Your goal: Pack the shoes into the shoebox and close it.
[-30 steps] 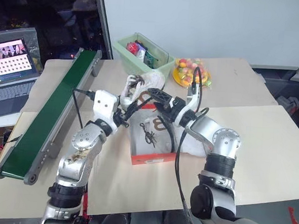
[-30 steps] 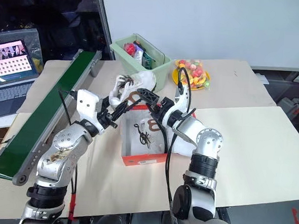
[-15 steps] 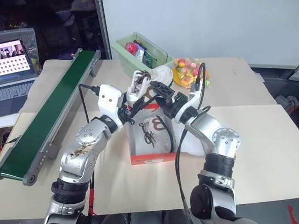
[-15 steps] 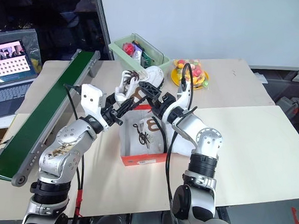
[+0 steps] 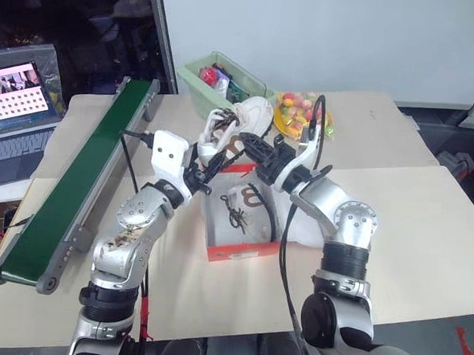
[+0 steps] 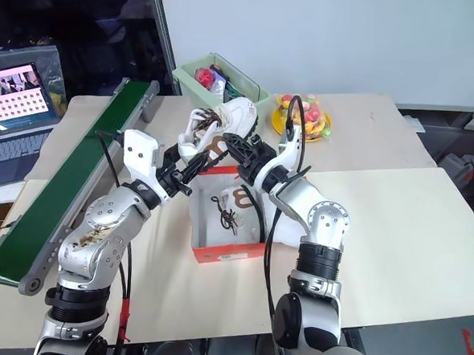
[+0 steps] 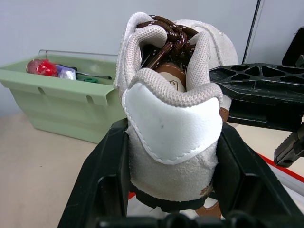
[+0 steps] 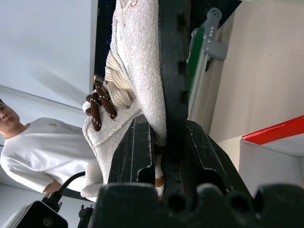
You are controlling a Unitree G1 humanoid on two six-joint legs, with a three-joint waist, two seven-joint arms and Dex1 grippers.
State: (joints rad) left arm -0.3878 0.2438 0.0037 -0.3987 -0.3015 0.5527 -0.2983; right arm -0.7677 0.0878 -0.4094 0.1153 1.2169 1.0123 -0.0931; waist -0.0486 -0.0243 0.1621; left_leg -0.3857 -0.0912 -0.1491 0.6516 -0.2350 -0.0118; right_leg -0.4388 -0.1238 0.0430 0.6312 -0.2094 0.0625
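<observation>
One white shoe with dark laces hangs in the air over the open red-orange shoebox, held from both ends. My left gripper is shut on its padded heel, one finger on each side. My right gripper is shut on the shoe's front part, clamping the upper and the black sole. The other shoe lies inside the box, on its side. The box's lid lies open to the right, white side up.
A pale green bin of small items stands just behind the held shoe. A plate of colourful fruit sits to its right. A long green conveyor runs along the left, beside a laptop. A person in a white shirt stands off to the side.
My right gripper has gone from open to shut on the shoe's front. The shoe's toe has tipped up a little towards the bin. The left grip on the heel is unchanged.
</observation>
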